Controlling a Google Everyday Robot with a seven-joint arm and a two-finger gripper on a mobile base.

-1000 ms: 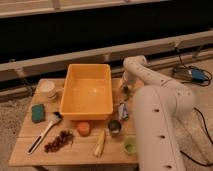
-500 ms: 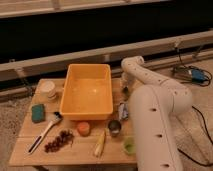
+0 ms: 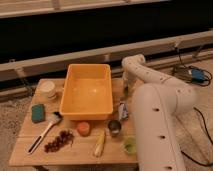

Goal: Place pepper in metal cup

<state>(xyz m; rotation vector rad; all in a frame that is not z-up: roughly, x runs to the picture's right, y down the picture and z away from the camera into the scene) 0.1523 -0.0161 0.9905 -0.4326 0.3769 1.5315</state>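
Observation:
The metal cup (image 3: 114, 128) is small and silver-grey. It stands upright near the table's front edge, between the orange cup (image 3: 83, 128) and the light green cup (image 3: 129, 145). My gripper (image 3: 125, 92) hangs down from the white arm (image 3: 150, 80) just right of the yellow bin (image 3: 87, 92), well behind the metal cup and above the table. A thin dark shape sits at the gripper's tip. I cannot tell whether it is the pepper, and I see no pepper elsewhere on the table.
A blue-white packet (image 3: 123, 110) lies between the gripper and the metal cup. A corn cob (image 3: 100, 143), dark grapes (image 3: 59, 141), a white-handled utensil (image 3: 42, 133), a green sponge (image 3: 37, 112) and a white bowl (image 3: 48, 89) are on the wooden table (image 3: 30, 150). My white body fills the right side.
The arm's upper joint has shifted slightly. The gripper stays in about the same place beside the bin. Nothing on the table has moved.

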